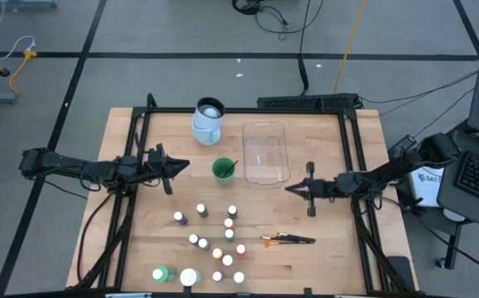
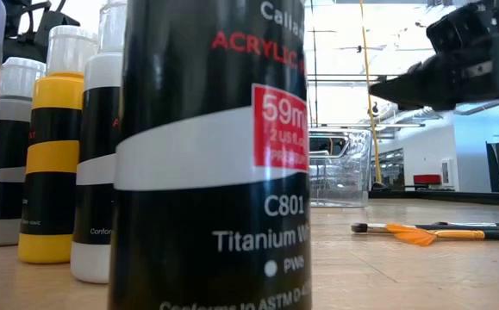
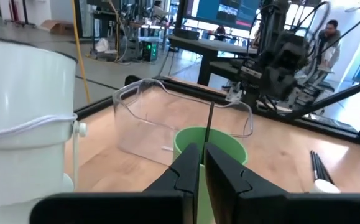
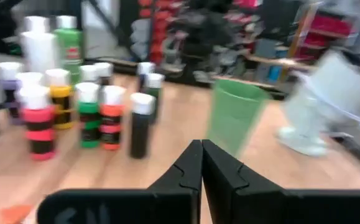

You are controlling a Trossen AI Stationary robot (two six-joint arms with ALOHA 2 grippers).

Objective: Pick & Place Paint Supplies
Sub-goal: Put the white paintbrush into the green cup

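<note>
Hovering both arms over desk (image 1: 140,240) | left gripper (image 1: 184,165) clenched empty, right gripper (image 1: 289,189) clenched empty | paint bottles (image 1: 219,240) clustering at near edge | brushes (image 1: 289,239) lying crosswise, I am judging right arm nearer.

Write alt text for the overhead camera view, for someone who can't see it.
Two dark arms reach inward over a wooden table, left gripper and right gripper both shut and empty. Between them: a green cup, clear tub, pale jug; small paint bottles and brushes nearer the front.
</note>
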